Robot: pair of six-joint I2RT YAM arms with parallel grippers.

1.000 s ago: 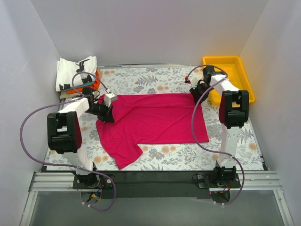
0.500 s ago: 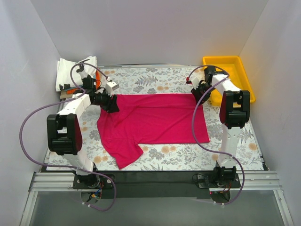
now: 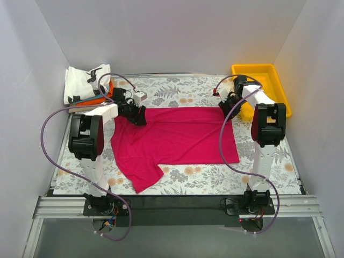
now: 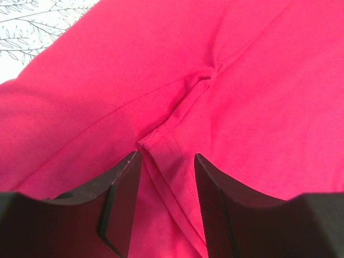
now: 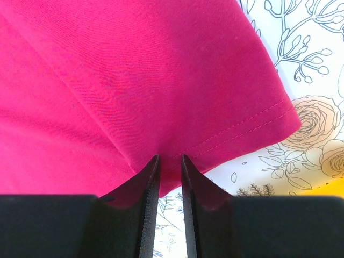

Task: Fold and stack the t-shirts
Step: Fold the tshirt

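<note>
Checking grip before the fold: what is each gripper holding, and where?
Right gripper is part open, not yet gripping the magenta t-shirt at its hemmed far-right edge. Left gripper is open, astride a seam ridge, holding nothing.

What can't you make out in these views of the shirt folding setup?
1. Top external: how many folded shirts lie under the white printed t-shirt; an orange t-shirt's edge shows below it.
2. Top external: the yellow tray's left wall, behind the right arm.
3. Both wrist views: most of the magenta t-shirt, cut off by the frame edges.

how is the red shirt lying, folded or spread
Spread out: the red shirt lies flat across the table, one sleeve sticking out at the near left.
</note>
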